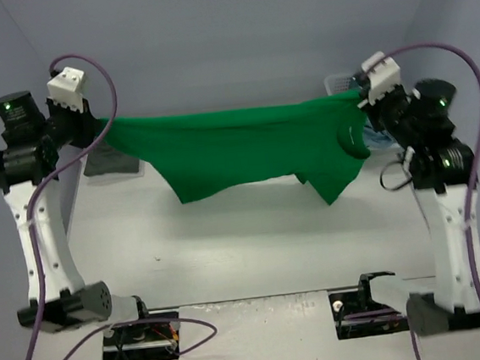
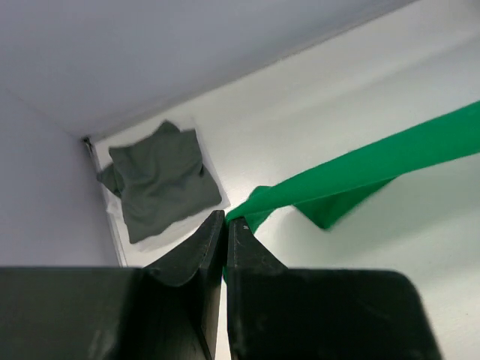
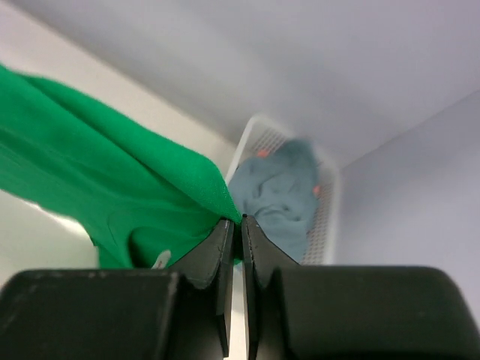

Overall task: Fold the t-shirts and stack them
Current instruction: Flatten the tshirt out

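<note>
Two corners are held: the left gripper (image 1: 98,124) at upper left and the right gripper (image 1: 360,100) at upper right, both clamped tight on the bright green cloth t-shirt (image 1: 253,140), stretched between them.

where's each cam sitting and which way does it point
Top external: above and behind the bases, facing the back wall; both arms hold the green t-shirt stretched.
Left wrist: on the left arm, past its shut jaws toward the dark grey shirt in the corner.
Right wrist: on the right arm, past its shut jaws toward the teal shirt in the white basket.
Shared: all three show the green t-shirt.
</note>
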You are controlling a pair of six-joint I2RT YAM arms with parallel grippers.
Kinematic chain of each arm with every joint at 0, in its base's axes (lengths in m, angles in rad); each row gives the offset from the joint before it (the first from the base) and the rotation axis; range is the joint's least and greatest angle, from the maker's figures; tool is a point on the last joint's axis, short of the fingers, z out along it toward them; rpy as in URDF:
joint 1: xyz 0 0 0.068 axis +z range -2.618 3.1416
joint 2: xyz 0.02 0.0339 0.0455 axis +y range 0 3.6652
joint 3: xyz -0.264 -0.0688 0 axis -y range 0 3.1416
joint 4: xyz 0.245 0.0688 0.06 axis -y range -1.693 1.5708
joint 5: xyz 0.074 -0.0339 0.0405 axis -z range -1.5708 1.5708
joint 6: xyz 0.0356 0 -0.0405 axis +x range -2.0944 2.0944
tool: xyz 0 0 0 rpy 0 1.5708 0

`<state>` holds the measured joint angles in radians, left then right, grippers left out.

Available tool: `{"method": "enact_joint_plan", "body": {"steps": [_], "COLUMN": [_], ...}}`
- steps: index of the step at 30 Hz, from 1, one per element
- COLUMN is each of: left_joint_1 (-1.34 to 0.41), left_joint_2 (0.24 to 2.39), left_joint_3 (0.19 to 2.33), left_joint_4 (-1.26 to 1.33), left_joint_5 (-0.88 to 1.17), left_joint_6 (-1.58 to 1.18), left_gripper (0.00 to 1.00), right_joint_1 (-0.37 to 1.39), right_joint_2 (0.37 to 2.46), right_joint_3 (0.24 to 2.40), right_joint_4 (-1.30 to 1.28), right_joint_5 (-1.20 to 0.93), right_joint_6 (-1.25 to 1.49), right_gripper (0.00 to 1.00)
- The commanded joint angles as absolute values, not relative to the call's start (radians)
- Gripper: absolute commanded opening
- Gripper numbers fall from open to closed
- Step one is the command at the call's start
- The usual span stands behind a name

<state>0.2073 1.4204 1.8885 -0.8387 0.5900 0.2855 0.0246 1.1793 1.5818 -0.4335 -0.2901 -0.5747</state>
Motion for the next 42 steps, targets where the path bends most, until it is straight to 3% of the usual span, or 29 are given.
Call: {"method": "enact_joint_plan", "body": {"steps": [1,8,18,24,27,36,42], "left_joint_1": [0.219,0.221,0.218,0.218,0.219,0.218,0.207], "left_joint_2": [1.231,0.961,0.779,0.854,0.922,1.270,1.479], "left_joint_3": [1.950,1.878,1.786,1.617,1.557,1.410,1.399], "left_joint_4": [-0.821,-0.785,-0.795,-0.739,-0.719,-0.657,-0.663], "left_joint_5": [0.641,0.649,0.584,0.522,0.544,0.586,0.688], "left_joint_6": [0.273,0.294,0.305,0.333,0.330,0.318,0.288], "left_gripper": [0.00,0.00,0.00,0.00,0.00,0.00,0.00], "right_joint_1": [0.006,0.008,0.008,0.008,0.011,0.054,0.104], "right_joint_2": [1.007,0.735,0.612,0.767,0.947,1.441,1.614], "right_joint_3": [1.545,1.460,1.405,1.304,1.232,1.131,1.120], "right_joint_4": [-0.399,-0.434,-0.439,-0.433,-0.446,-0.428,-0.431], "right_joint_5": [-0.330,-0.348,-0.334,-0.374,-0.391,-0.302,-0.250], "right_joint_6": [-0.537,-0.518,-0.486,-0.509,-0.537,-0.621,-0.632], "right_gripper": [0.00,0.00,0.00,0.00,0.00,0.00,0.00]}}
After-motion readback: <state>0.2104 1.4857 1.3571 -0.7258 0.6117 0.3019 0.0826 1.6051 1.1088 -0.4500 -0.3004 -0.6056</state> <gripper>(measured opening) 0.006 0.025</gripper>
